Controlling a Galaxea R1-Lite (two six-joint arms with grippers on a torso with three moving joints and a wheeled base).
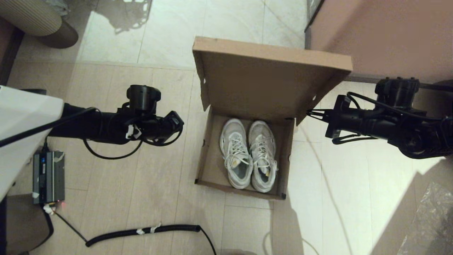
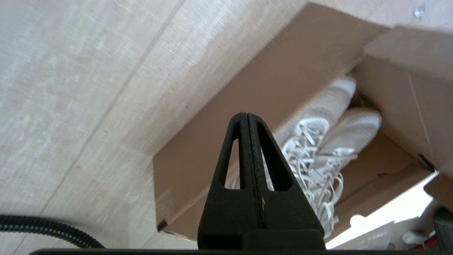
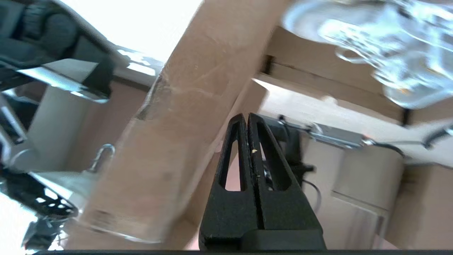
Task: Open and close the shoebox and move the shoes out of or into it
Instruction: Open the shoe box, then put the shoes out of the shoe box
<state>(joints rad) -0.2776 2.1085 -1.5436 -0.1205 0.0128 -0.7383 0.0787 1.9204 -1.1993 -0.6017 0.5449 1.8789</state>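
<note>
The brown cardboard shoebox (image 1: 262, 81) stands open on the tiled floor, its flap lid raised at the far side. The white lace-up shoes (image 1: 238, 156) lie side by side inside it, toes toward the lid. My left gripper (image 1: 181, 124) hangs shut and empty just left of the box; in its wrist view the shut left gripper (image 2: 246, 115) points at the box wall (image 2: 226, 117) with the shoes (image 2: 318, 156) beyond. My right gripper (image 1: 308, 113) is shut and empty beside the lid's right side flap. In the right wrist view, the right gripper (image 3: 246, 116) sits next to that flap (image 3: 184, 106).
A pinkish-brown cabinet (image 1: 389, 32) stands at the back right, close behind the right arm. A grey power unit (image 1: 48, 177) and a black corrugated hose (image 1: 141, 232) lie on the floor at the left and front. Crinkled clear plastic (image 1: 435, 219) lies at the front right.
</note>
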